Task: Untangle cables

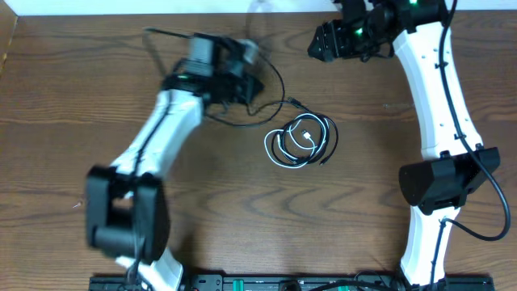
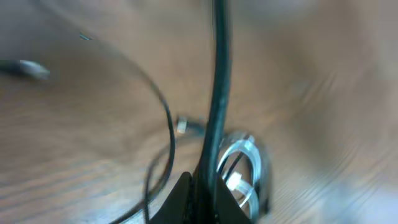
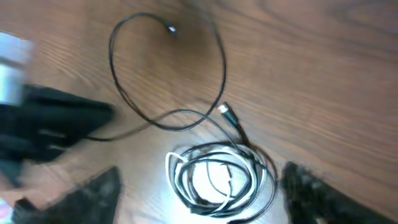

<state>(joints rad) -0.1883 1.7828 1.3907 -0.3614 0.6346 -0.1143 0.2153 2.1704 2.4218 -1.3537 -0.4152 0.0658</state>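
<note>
Overhead, you are pinching one black cable [image 2: 217,93] in the left gripper [image 1: 249,79] near the counter's [image 1: 73,153] far edge while the right gripper [image 1: 321,42] is hanging wide open, so be pulling quickly away from the coil [image 1: 275,150] lying mid-counter, without dragging the white cable [image 3: 169,163].

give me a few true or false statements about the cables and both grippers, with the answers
1. The coil lies on the table between the two arms. True.
2. The right gripper is holding the white cable. False: its jaws stand wide open and empty, and the white cable lies in the coil.
3. A black cable runs out from between the closed jaws of the left gripper. True.
4. All the cables lie fully apart from one another. False: white and black loops are wound together in the coil.
</note>
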